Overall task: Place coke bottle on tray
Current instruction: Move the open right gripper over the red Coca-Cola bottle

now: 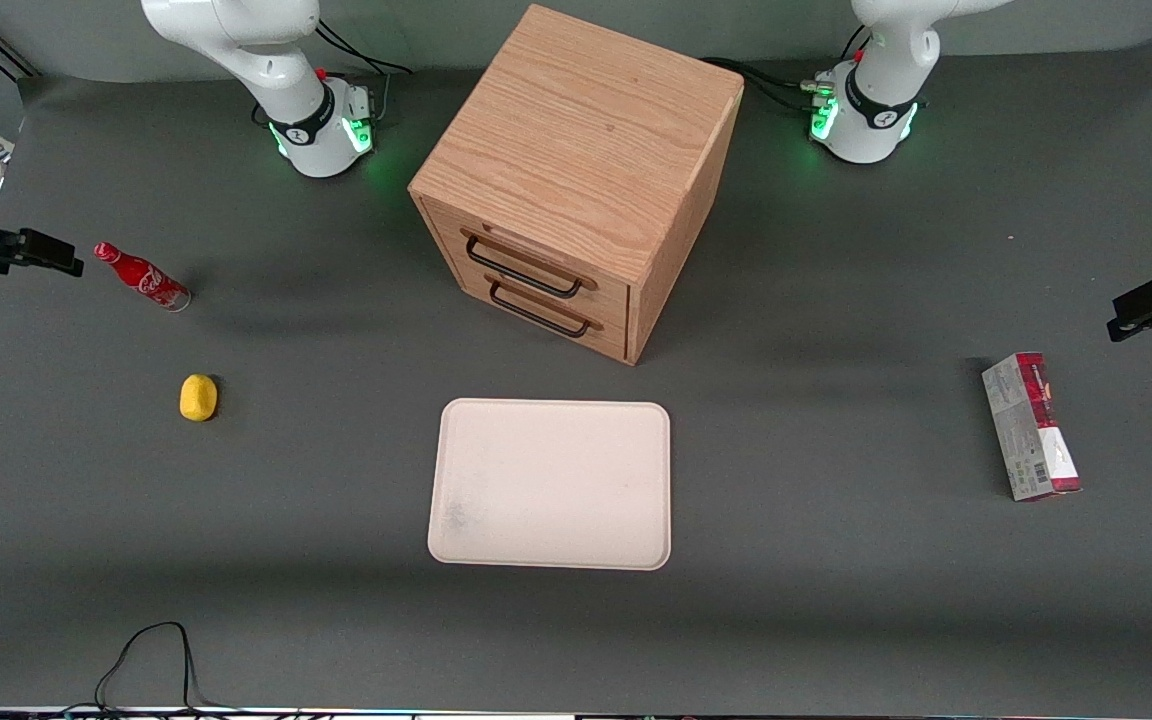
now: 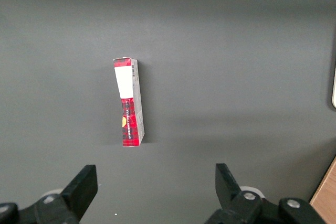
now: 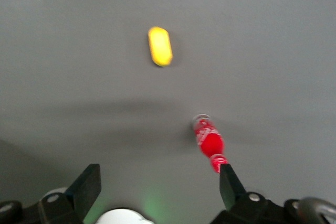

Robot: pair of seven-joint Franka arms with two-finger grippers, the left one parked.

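The coke bottle [image 1: 141,277] is a small red bottle with white script. It rests on the dark table at the working arm's end, its cap pointing toward my gripper. It also shows in the right wrist view [image 3: 209,140], with its cap close to one fingertip [image 3: 227,178]. My right gripper [image 1: 46,253] is above the table beside the bottle, open wide and empty [image 3: 159,187]. The cream tray [image 1: 551,485] lies flat and bare in the middle of the table, in front of the cabinet and nearer the front camera.
An oak two-drawer cabinet [image 1: 576,180] stands at mid-table. A small yellow object [image 1: 198,397] lies nearer the camera than the bottle and shows in the wrist view [image 3: 160,46]. A red-and-grey carton [image 1: 1031,425] is at the parked arm's end.
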